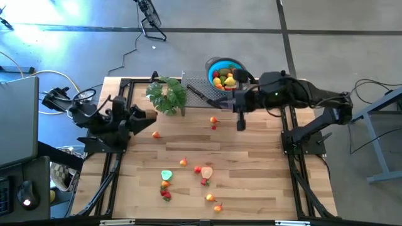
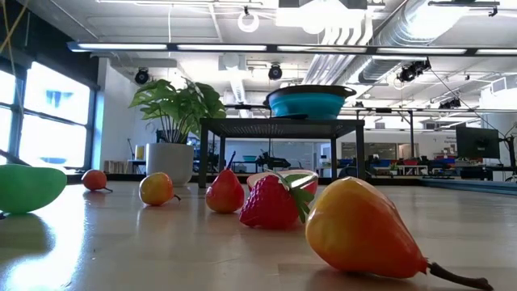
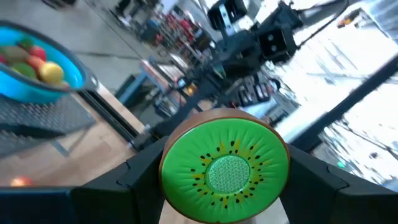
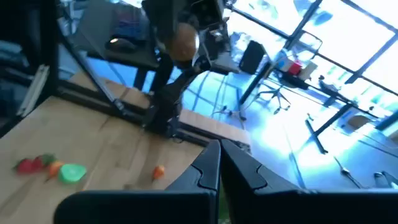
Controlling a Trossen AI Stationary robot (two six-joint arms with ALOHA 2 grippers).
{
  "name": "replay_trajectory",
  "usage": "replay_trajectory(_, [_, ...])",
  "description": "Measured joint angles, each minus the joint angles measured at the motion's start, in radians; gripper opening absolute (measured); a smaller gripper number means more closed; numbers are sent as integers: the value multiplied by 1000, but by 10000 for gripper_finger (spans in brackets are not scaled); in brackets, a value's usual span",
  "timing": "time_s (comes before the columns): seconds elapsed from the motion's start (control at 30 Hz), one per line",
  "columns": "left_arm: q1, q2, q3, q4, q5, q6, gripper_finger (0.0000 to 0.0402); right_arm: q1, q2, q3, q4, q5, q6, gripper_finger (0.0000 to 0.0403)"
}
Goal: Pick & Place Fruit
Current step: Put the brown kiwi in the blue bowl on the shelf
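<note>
My left gripper (image 3: 224, 186) is at the table's left side (image 1: 149, 117), shut on a kiwi half (image 3: 224, 149) whose green cut face looks at the wrist camera. Its brown skin (image 4: 183, 43) shows in the right wrist view. My right gripper (image 1: 240, 123) hangs in front of the blue bowl (image 1: 224, 68), shut and holding nothing (image 4: 219, 169). The bowl holds several fruits and stands on a black mesh stand (image 1: 196, 80). More small fruits lie on the table's near half, among them a strawberry (image 2: 271, 202), a pear-shaped orange piece (image 2: 363, 230) and a green piece (image 1: 166, 175). My left gripper has the kiwi half pinched between its two fingers, one finger (image 3: 140, 171) on each side of its round rim (image 3: 171, 155). The flat cut face is turned back toward the wrist. The kiwi is lifted clear of the table.
A bushy potted plant (image 1: 167, 94) stands between the arms near the far edge, with a black-handled knife (image 1: 200, 94) beside it on the stand. Two small fruits (image 1: 214, 122) lie close under my right gripper. Black frame rails (image 1: 119, 157) run along the table's left and right sides.
</note>
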Motion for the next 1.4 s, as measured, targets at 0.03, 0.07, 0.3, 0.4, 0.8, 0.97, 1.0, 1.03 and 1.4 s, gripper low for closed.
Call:
replay_trajectory(0.03, [21,-4,0,0,11,4,241,-11,0,0,6,-6,1,5])
replay_trajectory(0.07, [42,-8,0,-1,37,13,241,-23,0,0,9,-11,4,5])
replay_trajectory(0.3, [243,1,0,-1,289,26,241,-98,24,1,83,-159,7,3])
replay_trajectory(0.4, [344,21,0,0,402,22,241,-107,50,1,131,-192,7,3])
replay_trajectory(0.8, [630,156,0,199,748,-12,241,-119,69,-1,157,-129,-84,5])
replay_trajectory(0.97, [684,196,0,247,821,-34,241,-118,74,0,162,-126,-141,17])
replay_trajectory(1.0, [685,201,0,252,826,-34,241,-118,75,0,159,-132,-148,27])
replay_trajectory(1.03, [685,206,0,255,827,-34,241,-118,77,0,156,-133,-151,39])
replay_trajectory(1.4, [685,224,0,293,830,-34,241,-111,163,0,216,-122,-151,266])
